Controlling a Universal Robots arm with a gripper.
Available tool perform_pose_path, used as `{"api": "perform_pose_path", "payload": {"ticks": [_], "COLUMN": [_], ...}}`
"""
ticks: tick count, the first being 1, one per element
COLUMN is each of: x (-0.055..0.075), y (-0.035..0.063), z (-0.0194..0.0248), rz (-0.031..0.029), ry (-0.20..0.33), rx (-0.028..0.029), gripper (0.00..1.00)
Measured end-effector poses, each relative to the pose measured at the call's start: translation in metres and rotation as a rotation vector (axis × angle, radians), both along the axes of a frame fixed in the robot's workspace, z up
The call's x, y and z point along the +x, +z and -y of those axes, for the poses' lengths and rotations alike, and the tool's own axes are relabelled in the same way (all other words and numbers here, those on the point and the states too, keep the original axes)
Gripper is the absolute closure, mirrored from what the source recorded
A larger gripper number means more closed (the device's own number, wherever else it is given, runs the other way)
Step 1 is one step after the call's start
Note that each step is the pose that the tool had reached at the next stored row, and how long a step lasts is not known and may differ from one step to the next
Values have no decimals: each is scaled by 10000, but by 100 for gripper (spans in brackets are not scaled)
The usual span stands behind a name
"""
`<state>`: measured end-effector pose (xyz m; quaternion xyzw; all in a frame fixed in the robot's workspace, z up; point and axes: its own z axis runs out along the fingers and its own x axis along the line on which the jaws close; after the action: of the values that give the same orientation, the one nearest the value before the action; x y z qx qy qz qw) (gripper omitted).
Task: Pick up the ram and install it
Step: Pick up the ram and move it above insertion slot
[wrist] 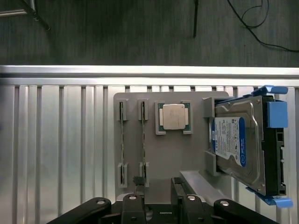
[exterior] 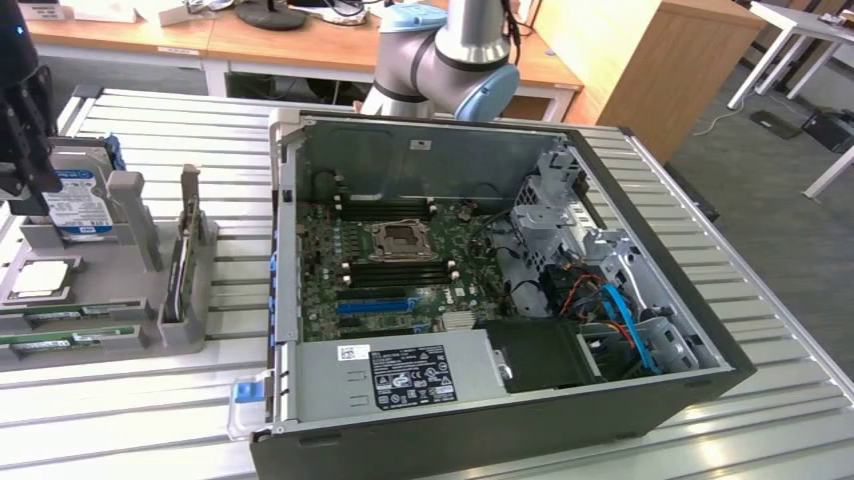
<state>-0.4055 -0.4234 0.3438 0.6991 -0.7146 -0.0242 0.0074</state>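
Note:
Two ram sticks stand on edge in a grey holder (wrist: 154,177): one ram stick (wrist: 122,140) and a second ram stick (wrist: 143,140) beside it. In the exterior view they show as thin green strips (exterior: 67,336) at the lower left. My gripper (wrist: 159,210) hangs open above the holder's edge with nothing between its fingers (wrist: 133,207). In the exterior view the gripper (exterior: 24,170) is at the far left, above the hard drive. The open computer case (exterior: 694,330) lies in the middle, its motherboard (exterior: 387,265) exposed.
On the same holder sit a silver processor (wrist: 174,116) and a blue-labelled hard drive (wrist: 238,144) in a blue bracket. The holder and case rest on a ribbed metal table (exterior: 147,400). The arm's base (exterior: 447,70) stands behind the case, and wooden desks lie beyond.

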Motion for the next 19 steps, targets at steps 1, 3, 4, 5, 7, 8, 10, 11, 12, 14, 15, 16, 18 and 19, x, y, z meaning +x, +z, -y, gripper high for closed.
{"api": "perform_pose_path", "payload": {"ticks": [1, 3, 4, 5, 7, 8, 10, 11, 12, 14, 15, 16, 18, 19], "x": [0, 0, 0, 0, 0, 0, 0, 0, 0, 0, 0, 0, 0, 0], "y": [-16, -51, -68, -86, -118, -134, -163, -178, -191, -214, -223, -223, -223, -224], "z": [0, 0, 0, 0, 0, 0, 0, 0, 0, 0, 0, 0, 0, 0], "rz": [1, 1, 0, 0, 0, 0, -1, 0, 1, 0, 0, -1, -2, -2], "ry": [1, 3, 4, 5, 7, 8, 10, 10, 11, 13, 13, 13, 14, 14], "rx": [1, 1, 1, 0, 0, 0, 0, 0, 1, 0, 0, -1, -2, -1], "gripper": [64, 64, 64, 64, 64, 64, 64, 64, 64, 64, 64, 64, 64, 64]}}
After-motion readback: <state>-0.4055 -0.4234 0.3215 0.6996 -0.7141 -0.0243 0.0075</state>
